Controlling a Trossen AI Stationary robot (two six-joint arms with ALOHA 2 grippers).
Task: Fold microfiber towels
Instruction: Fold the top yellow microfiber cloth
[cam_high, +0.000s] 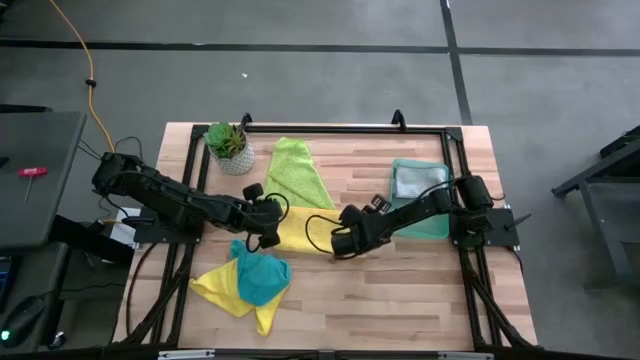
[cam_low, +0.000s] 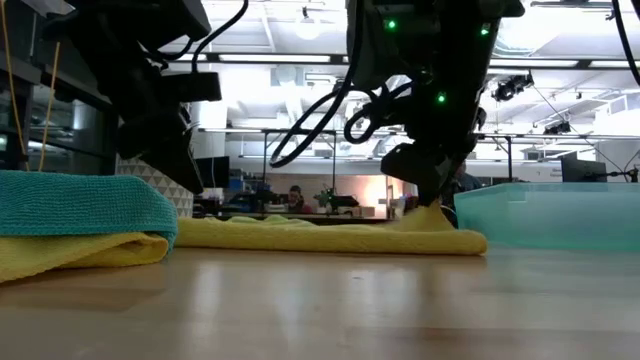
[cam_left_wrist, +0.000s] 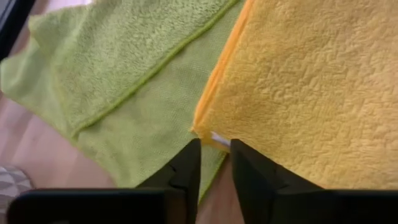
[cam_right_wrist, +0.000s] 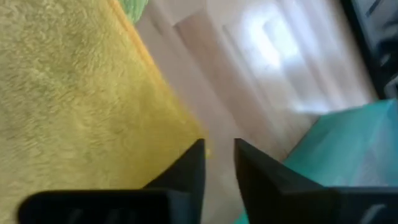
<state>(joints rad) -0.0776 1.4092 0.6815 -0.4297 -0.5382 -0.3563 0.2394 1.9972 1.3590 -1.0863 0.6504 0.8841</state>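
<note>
A yellow towel (cam_high: 303, 228) lies folded and flat in the middle of the table. My left gripper (cam_high: 270, 225) is at its left edge and my right gripper (cam_high: 340, 243) at its right far corner. Both stand open by a narrow gap, fingertips down at the cloth. A lime green towel (cam_high: 297, 170) lies spread just beyond it, partly under its far edge (cam_left_wrist: 155, 93). At the near left a teal towel (cam_high: 262, 280) lies crumpled on another yellow one (cam_high: 222, 290). A folded grey towel (cam_high: 410, 180) rests in the green tray (cam_high: 432, 222). My left gripper slants down from the table's left, its fingertips at the yellow towel's corner (cam_left_wrist: 207, 130). A white tag shows in the gap between them. Whether the fingers touch the cloth I cannot tell. My right gripper slants down onto the towel's right far corner, which rises in a small peak (cam_low: 428, 210) up to the fingertips. One finger (cam_right_wrist: 189, 165) lies against the cloth's edge (cam_right_wrist: 186, 134). The gap between the fingers shows bare table.
A small potted plant (cam_high: 228, 146) stands at the far left. The translucent green tray (cam_low: 560, 215) sits close to the right of my right gripper. Bare wood lies along the near edge at the middle and right.
</note>
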